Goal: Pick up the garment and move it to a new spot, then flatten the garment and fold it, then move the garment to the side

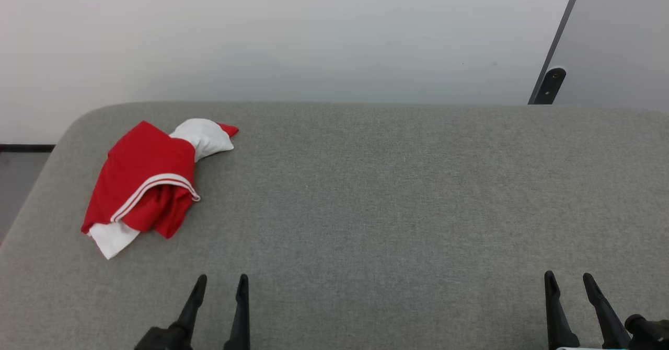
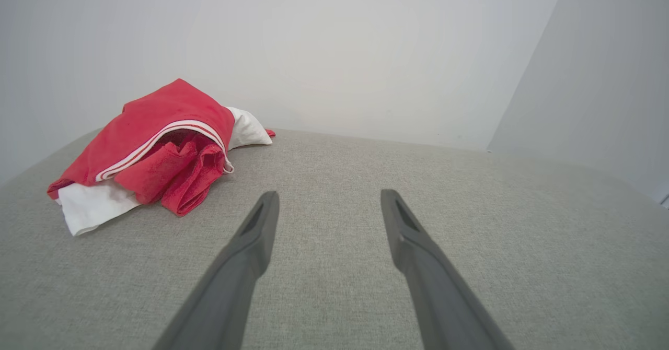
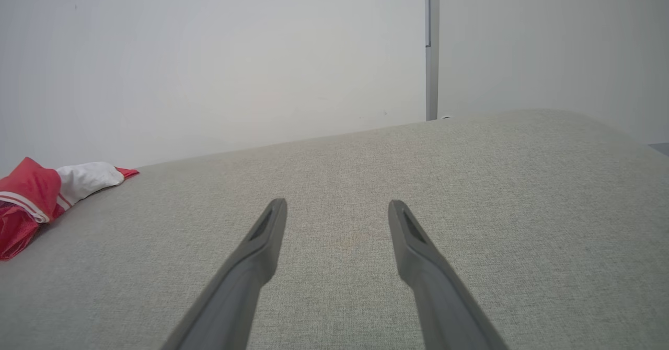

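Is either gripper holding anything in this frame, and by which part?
Nothing is held. The left gripper and right gripper are both open and empty. The crumpled red shirt with white sleeves lies apart on the grey fabric surface.

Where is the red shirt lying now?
In the head view the shirt lies bunched at the far left of the grey cushion, ahead of the left gripper.

One garment [image 1: 151, 177], one grey padded surface [image 1: 392, 193], two hands: left hand [image 1: 222, 278] and right hand [image 1: 568, 275].
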Controlling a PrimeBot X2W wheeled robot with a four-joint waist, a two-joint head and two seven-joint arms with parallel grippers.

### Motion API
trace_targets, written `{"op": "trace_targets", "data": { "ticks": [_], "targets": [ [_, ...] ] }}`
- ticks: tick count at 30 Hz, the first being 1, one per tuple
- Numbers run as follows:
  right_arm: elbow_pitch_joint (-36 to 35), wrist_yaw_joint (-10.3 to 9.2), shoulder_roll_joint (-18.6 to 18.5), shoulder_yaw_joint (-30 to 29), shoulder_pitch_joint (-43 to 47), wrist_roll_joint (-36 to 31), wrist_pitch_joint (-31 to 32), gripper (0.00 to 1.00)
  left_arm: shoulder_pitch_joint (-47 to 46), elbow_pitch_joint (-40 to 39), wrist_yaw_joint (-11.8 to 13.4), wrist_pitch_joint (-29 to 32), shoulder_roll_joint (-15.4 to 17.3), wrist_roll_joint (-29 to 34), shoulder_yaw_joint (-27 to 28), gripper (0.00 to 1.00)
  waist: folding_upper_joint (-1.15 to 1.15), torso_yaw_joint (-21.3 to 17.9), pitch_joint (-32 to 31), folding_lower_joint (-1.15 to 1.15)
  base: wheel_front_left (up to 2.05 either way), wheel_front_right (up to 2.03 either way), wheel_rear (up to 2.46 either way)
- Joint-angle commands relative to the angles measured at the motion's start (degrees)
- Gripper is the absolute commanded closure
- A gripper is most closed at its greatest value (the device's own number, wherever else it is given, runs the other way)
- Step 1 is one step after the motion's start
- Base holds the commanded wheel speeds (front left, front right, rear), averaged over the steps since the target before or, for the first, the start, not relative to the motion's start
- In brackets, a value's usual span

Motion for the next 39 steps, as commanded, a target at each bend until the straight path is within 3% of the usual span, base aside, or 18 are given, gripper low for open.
{"op": "trace_targets", "data": {
  "ticks": [1,8,23,28,39],
  "targets": [
    [-0.44,0.02,0.00,-0.06,0.93,-1.27,-0.46,0.00,0.58,-0.32,0.22,-0.51,0.25,1.11,-0.05,0.00,0.00,-0.02,-0.02,0.00,0.00,0.00,0.00],
    [-0.43,0.02,0.19,-0.30,1.39,-3.37,-1.30,0.00,1.09,-0.40,0.17,-1.22,0.25,3.83,-0.10,0.00,0.00,-0.11,-0.10,0.00,0.00,0.00,0.00],
    [-0.28,0.02,0.55,-0.77,2.26,-4.71,-2.29,0.00,0.69,0.81,-0.16,-2.01,0.24,3.45,0.35,0.00,0.00,1.10,-0.25,0.00,0.00,0.00,0.00],
    [-0.48,0.02,0.62,-0.10,2.14,-4.50,-2.32,0.00,0.40,1.51,0.06,-2.00,0.23,2.86,-0.14,0.00,0.00,4.98,-0.20,0.00,0.00,0.00,0.00],
    [0.14,0.02,-0.21,4.88,0.31,-5.40,-2.32,0.00,1.12,2.50,1.19,-2.00,0.20,1.19,0.13,0.00,0.00,18.94,-0.71,0.00,0.00,0.00,0.00]
  ]
}}
